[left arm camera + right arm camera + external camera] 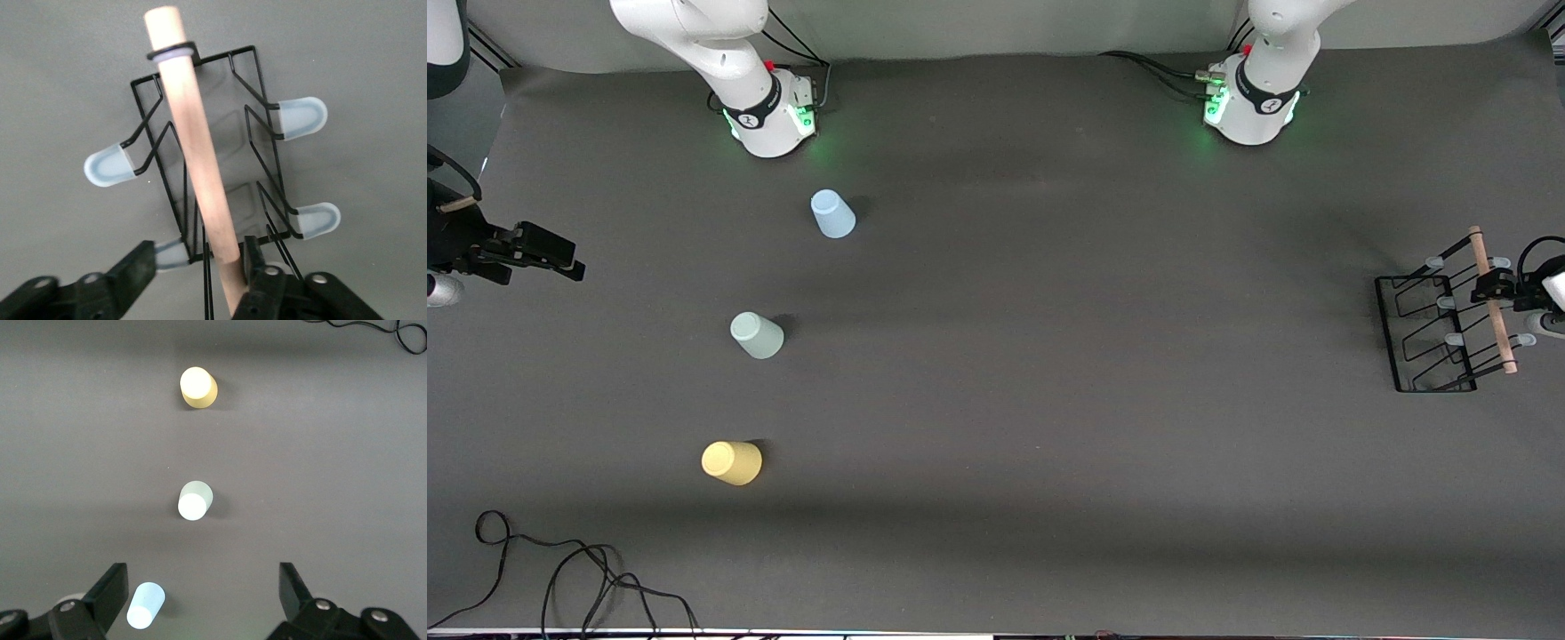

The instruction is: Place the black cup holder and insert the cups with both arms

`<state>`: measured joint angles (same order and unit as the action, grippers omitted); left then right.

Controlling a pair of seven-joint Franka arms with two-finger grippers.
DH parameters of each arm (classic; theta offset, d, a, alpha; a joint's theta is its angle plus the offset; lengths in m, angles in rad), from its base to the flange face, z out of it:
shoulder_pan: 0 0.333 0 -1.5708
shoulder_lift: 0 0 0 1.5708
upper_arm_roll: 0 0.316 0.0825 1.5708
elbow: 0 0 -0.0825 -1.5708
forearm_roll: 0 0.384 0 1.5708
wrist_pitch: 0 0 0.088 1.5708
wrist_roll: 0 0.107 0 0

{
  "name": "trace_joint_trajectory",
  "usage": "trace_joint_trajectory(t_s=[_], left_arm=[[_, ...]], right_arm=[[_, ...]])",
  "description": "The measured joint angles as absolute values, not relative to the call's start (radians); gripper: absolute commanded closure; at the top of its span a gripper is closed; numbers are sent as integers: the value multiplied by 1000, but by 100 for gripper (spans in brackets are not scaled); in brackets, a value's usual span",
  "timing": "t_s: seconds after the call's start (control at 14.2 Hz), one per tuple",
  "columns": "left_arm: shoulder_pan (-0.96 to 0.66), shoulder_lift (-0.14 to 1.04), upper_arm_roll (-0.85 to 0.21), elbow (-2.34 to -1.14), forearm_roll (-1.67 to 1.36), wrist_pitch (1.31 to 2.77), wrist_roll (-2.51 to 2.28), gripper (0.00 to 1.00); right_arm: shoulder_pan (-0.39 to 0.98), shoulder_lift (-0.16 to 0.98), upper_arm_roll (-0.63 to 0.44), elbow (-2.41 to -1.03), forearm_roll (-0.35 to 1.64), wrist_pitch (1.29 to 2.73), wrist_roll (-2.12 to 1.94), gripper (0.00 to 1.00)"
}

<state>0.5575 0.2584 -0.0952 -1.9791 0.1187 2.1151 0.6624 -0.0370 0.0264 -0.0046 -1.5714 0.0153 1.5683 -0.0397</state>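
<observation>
Black cup holder's (pixel 220 153) wooden handle (pixel 200 167) sits between left gripper's (pixel 200 263) apparently half-closed fingers.

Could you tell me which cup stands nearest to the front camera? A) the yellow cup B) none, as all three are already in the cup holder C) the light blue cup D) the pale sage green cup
A: the yellow cup lies lowest in the front view, below the pale sage green cup and the light blue cup.
</observation>
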Motion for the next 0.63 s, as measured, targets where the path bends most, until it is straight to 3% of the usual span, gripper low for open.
trace_joint_trajectory(t_s=[0.49,0.63], left_arm=[[557,255,-111,-1977,103,2101,668,100],[554,253,-115,-1944,49,2040,668,100]], right_arm=[[-37,27,-5,-1571,15,1568,-40,0],[-37,27,-5,-1571,15,1568,-40,0]])
